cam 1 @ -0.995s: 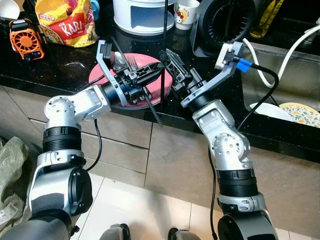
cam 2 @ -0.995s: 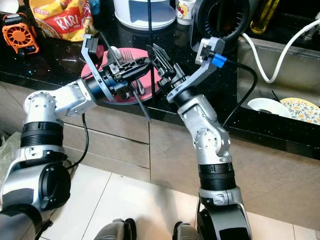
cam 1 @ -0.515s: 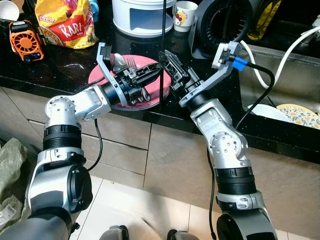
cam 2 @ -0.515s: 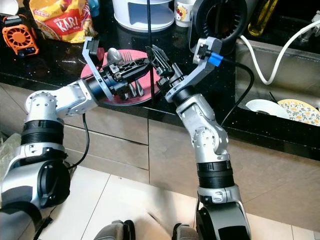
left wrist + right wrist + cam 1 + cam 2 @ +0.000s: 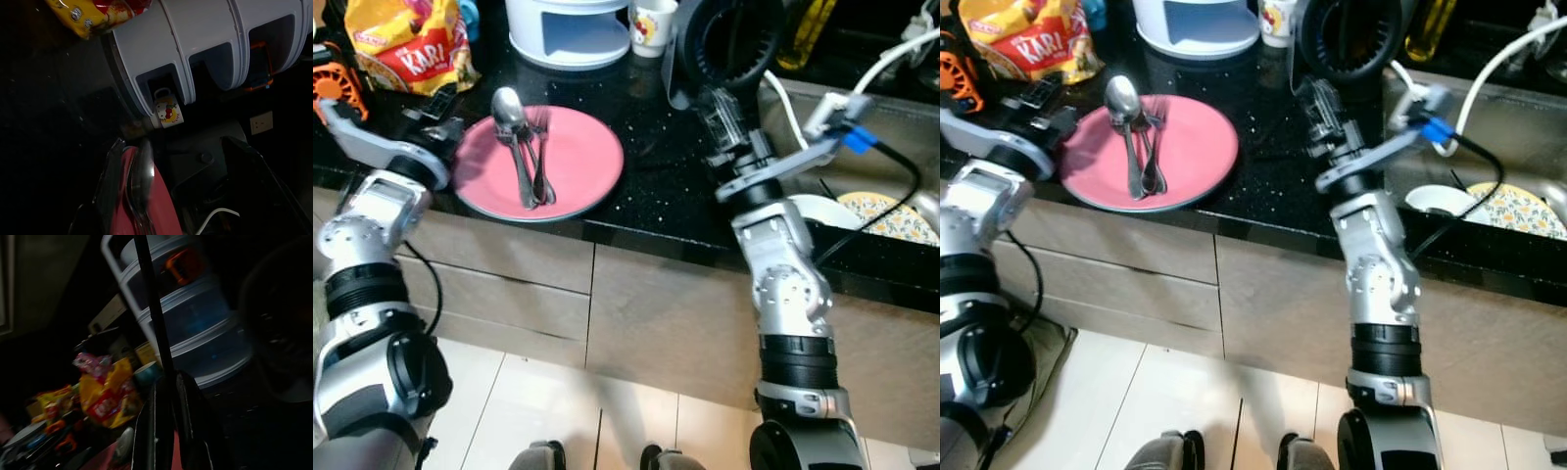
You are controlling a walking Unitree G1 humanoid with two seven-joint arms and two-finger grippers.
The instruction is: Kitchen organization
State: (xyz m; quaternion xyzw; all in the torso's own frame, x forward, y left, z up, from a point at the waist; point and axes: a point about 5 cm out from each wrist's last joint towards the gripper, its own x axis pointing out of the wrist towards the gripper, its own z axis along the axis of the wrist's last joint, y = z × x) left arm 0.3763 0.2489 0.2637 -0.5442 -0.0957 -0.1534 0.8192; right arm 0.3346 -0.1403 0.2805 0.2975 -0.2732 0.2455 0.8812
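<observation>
Plate [image 5: 576,157]: we are judging it stiff, breakable; grip the rim.
Cutlery [image 5: 521,147]: thin, slippery.
Left pincer [image 5: 438,116]: state unclear.
Right pincer [image 5: 717,110]: closed, holding a thin black stick.

Head views evenly lit and sharp, slight glare on the glossy table [image 5: 656,186]; both wrist views very dark, foreground blurred.
</observation>
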